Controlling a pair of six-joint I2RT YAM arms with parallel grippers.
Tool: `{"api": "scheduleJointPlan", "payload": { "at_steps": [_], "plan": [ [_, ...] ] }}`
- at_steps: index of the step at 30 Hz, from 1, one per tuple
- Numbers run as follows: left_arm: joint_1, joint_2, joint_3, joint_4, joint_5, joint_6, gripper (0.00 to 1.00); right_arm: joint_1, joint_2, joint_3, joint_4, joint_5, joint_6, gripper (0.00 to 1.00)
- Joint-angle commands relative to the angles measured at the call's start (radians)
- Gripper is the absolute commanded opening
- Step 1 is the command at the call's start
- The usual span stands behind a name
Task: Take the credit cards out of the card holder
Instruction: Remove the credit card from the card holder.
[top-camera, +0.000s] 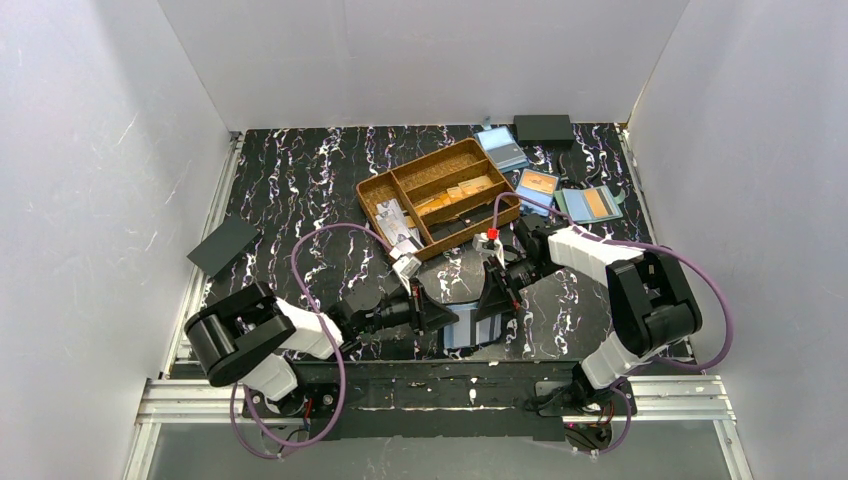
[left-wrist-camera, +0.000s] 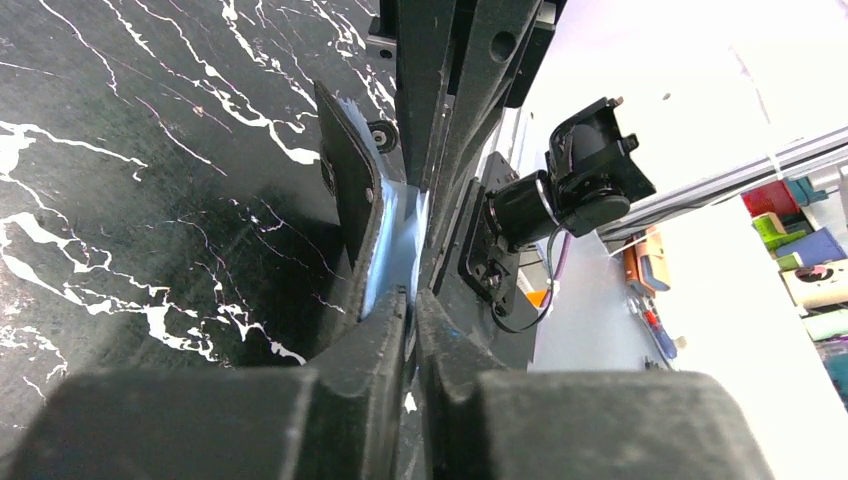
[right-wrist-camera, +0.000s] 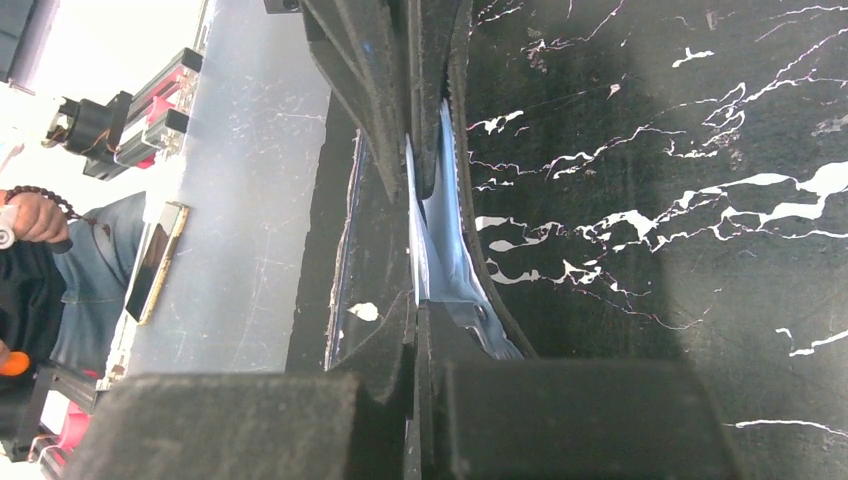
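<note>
- Meeting almost tip to tip low over the near part of the black marbled surface (top-camera: 300, 180), the left pincer (top-camera: 450, 318) and right pincer (top-camera: 488, 312) flank the card holder (top-camera: 468, 332). It is held open between them, its pale blue inside showing.
- Just beyond both pincers sits a brown tray (top-camera: 413, 163). Pale credit cards (top-camera: 393, 217) lie in the compartment nearest the left pincer, and orange-tan cards (top-camera: 455, 195) lie in a middle one.
- Left wrist view: the left pincer (left-wrist-camera: 410, 300) has its fingers nearly together with only a slim slit between them. The card holder's pale blue wall runs into that slit, so the pincer is clamped on the card holder (left-wrist-camera: 345, 190). The black flap bows away to the pincer's left, over the surface (left-wrist-camera: 150, 150). Straight ahead, the right pincer's fingers (left-wrist-camera: 470, 100) come in from the opposite side.
- Right wrist view: the right pincer (right-wrist-camera: 415, 310) is pressed fully together. A thin pale edge runs into the seam between its fingers; I cannot tell whether that edge is a card or the lining. The card holder (right-wrist-camera: 445, 250) opens to the pincer's right, its dark outer wall curving off over the surface (right-wrist-camera: 650, 150). The left pincer's fingers (right-wrist-camera: 370, 80) close in from ahead.
</note>
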Motion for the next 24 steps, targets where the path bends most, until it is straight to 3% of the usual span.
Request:
{"api": "scheduleJointPlan", "payload": {
  "at_steps": [1, 15, 24],
  "plan": [
    [0.019, 0.028, 0.006, 0.081, 0.076, -0.027, 0.02, 0.003, 0.006, 0.02, 0.016, -0.003, 0.024, 0.01],
    [0.072, 0.02, -0.091, 0.136, 0.085, -0.045, 0.0, 0.002, 0.028, 0.009, 0.056, 0.021, 0.075, 0.01],
    [0.075, 0.104, -0.1, 0.136, 0.062, -0.046, 0.0, 0.008, 0.087, -0.001, 0.117, 0.062, 0.146, 0.01]
  ]
}}
